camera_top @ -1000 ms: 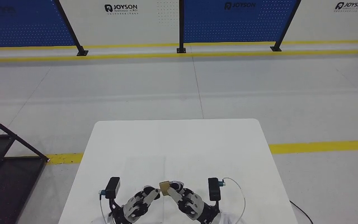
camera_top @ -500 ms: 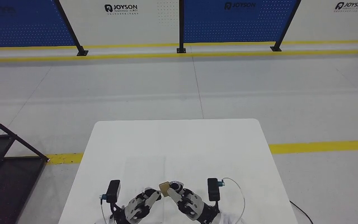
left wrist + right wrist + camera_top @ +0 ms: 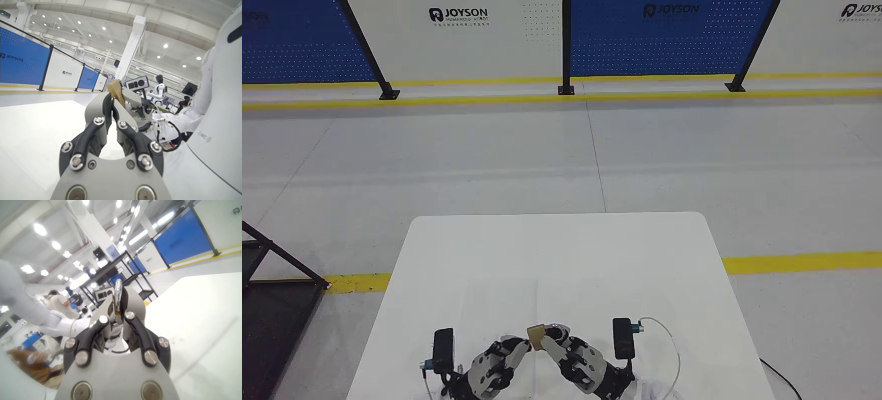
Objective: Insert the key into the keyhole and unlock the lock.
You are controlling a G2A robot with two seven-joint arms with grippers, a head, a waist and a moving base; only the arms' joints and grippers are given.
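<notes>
A small brass padlock (image 3: pixel 537 331) with a silver shackle (image 3: pixel 118 290) is held above the near part of the white table (image 3: pixel 562 255). My right gripper (image 3: pixel 558 345) is shut on it, pads clamping the shackle and the top of the brass body (image 3: pixel 115 311). My left gripper (image 3: pixel 510 348) meets the lock from the opposite side. Its fingers (image 3: pixel 108 106) are pressed together with their tips right against the brass body (image 3: pixel 115 89). The key sits hidden between those pads. The right gripper's grey finger (image 3: pixel 130 96) shows just behind the lock.
Both arms hang close over the table's near edge, with open white tabletop stretching away from them. A black rack (image 3: pixel 272 290) stands off the table's left side. A thin cable (image 3: pixel 667 335) loops by the right wrist.
The left wrist has drawn back slightly toward the table's near edge. The lock and the right gripper stay in place.
</notes>
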